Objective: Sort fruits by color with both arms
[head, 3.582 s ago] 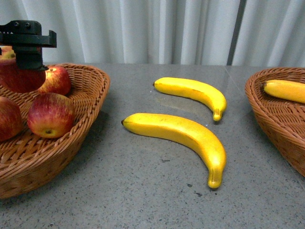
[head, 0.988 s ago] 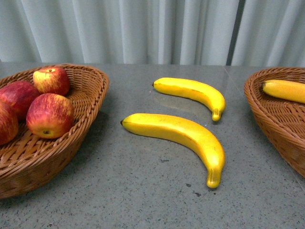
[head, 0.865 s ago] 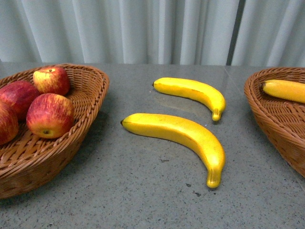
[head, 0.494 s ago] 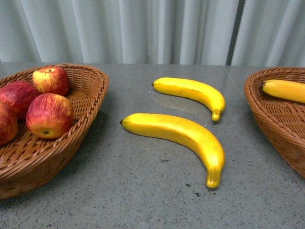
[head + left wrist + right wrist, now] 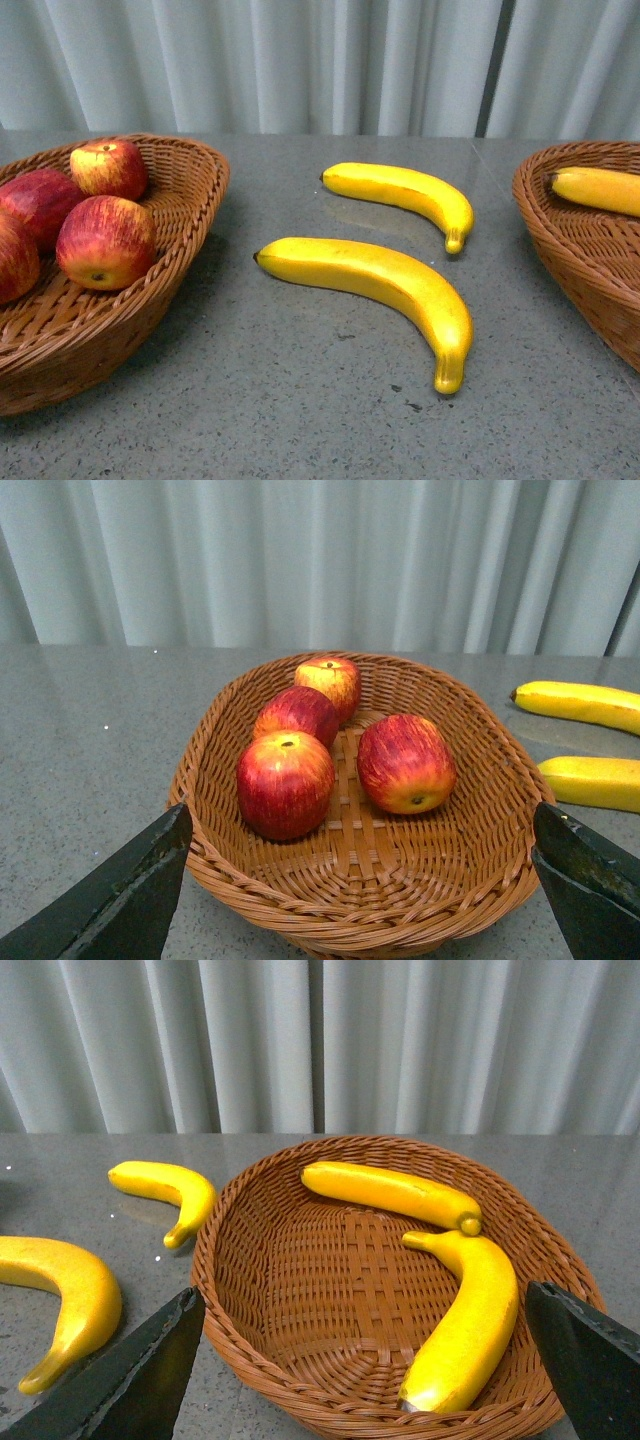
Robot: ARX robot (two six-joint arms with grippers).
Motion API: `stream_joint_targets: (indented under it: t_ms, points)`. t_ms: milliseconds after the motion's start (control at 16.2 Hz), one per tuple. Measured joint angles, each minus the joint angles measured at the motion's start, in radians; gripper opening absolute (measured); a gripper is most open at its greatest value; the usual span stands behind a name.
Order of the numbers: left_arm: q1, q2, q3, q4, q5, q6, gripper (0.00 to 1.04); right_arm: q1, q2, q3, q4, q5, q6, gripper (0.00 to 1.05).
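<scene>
Several red apples (image 5: pixel 106 243) lie in the left wicker basket (image 5: pixel 190 215). Two yellow bananas rest on the grey table between the baskets, one nearer (image 5: pixel 375 285) and one farther back (image 5: pixel 405 193). In the left wrist view my left gripper (image 5: pixel 360 815) is open and empty, drawn back from the apple basket (image 5: pixel 380 920), with its fingers (image 5: pixel 130 890) on either side. In the right wrist view my right gripper (image 5: pixel 362 1293) is open and empty before the right basket (image 5: pixel 215 1260), which holds two bananas (image 5: pixel 390 1193) (image 5: pixel 470 1325). Neither gripper shows in the front view.
The right basket (image 5: pixel 570 260) stands at the table's right edge with one banana (image 5: pixel 598 190) showing in it. A pale curtain hangs behind the table. Bare grey tabletop (image 5: pixel 300 400) lies in front of the two loose bananas.
The left gripper, which hung over the apples in the left basket 3.6 s ago, has left the front view. The fruits have not moved in the last second.
</scene>
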State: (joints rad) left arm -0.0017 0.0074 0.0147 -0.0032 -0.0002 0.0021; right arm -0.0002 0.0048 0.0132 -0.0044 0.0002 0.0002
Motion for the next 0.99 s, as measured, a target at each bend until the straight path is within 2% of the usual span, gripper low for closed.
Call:
stream_joint_targets:
  t_ms: [124,185,247,309,371,432,556,679,865,988]
  points:
    - [0.0,0.0,0.0,0.0,0.0,-0.001,0.98,0.0,0.0,0.0,0.0,0.0,0.0,0.98]
    - [0.0,0.0,0.0,0.0,0.0,-0.001,0.98,-0.021,0.018,0.017,-0.061,-0.074,0.021,0.98]
    - [0.0,0.0,0.0,0.0,0.0,0.0,0.98,-0.06,0.132,0.051,-0.078,-0.224,0.077,0.98]
    - [0.0,0.0,0.0,0.0,-0.003,-0.001,0.98,-0.015,0.307,0.103,0.026,-0.304,0.153,0.98]
    - [0.0,0.0,0.0,0.0,0.001,-0.001,0.98,0.048,0.406,0.142,0.117,-0.335,0.171,0.98]
    - [0.0,0.0,0.0,0.0,-0.002,-0.001,0.98,0.14,0.554,0.214,0.27,-0.319,0.175,0.98]
    - [0.0,0.0,0.0,0.0,0.0,-0.001,0.98,0.245,0.8,0.346,0.462,-0.251,0.167,0.98]
    - [0.0,0.0,0.0,0.0,0.0,-0.001,0.98,0.349,1.041,0.482,0.559,-0.22,0.133,0.98]
    - [0.0,0.0,0.0,0.0,0.0,-0.001,0.98,0.526,1.5,0.837,0.465,-0.154,0.008,0.98]
    - [0.0,0.0,0.0,0.0,0.0,-0.001,0.98,0.587,1.689,1.054,0.344,-0.131,-0.092,0.98]
